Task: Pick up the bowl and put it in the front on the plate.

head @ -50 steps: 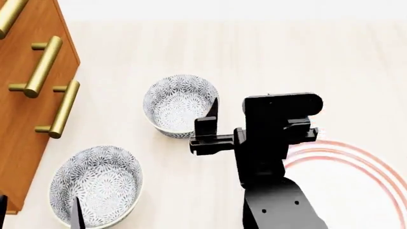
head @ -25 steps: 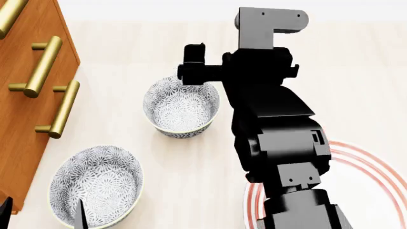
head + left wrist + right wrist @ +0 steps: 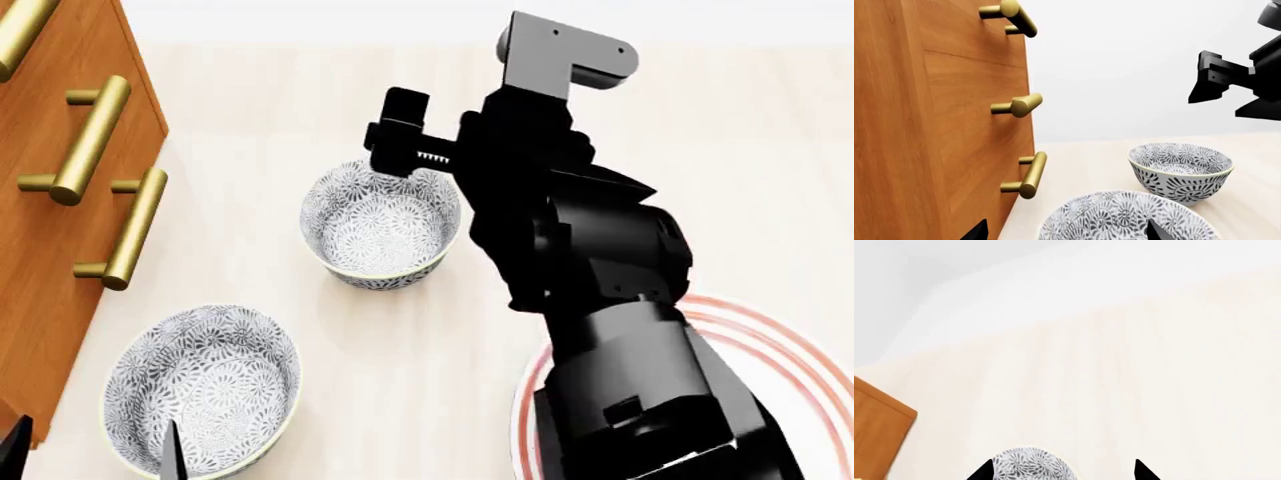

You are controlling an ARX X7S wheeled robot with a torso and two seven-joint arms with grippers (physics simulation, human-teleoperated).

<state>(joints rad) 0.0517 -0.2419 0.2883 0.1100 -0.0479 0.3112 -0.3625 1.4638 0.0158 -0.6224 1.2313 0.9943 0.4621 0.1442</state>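
While your right arm fills the middle of the head view, it hides most of the plate (image 3: 787, 350): only arcs of its red rings show on the pale worktop (image 3: 747, 120) at the arm's right, with a short sliver at its left lower down, and the frame edge cuts the rest.

Your right pincer (image 3: 400, 130) hangs above the far rim of the farther bowl (image 3: 380, 222), with nothing between its fingers. From the head view you see only one dark finger and a threaded bar, so its spread is hard to judge there. Your right wrist view shows two dark fingertips (image 3: 984, 471) well apart at the frame edge, with a patterned bowl rim between them and bare worktop beyond, so the pincer stands open and empty.

That farther bowl sits upright on the worktop, well apart from the plate. A second patterned bowl, the nearer bowl (image 3: 200, 390), sits closer to you beside the wooden cabinet (image 3: 54, 250) with its brass handles; the frame clips its near edge.

Of your left pincer (image 3: 1064, 231), only two dark tips show, set wide on either side of the nearer bowl's rim, gripping nothing. Whether they touch the bowl, you cannot tell.
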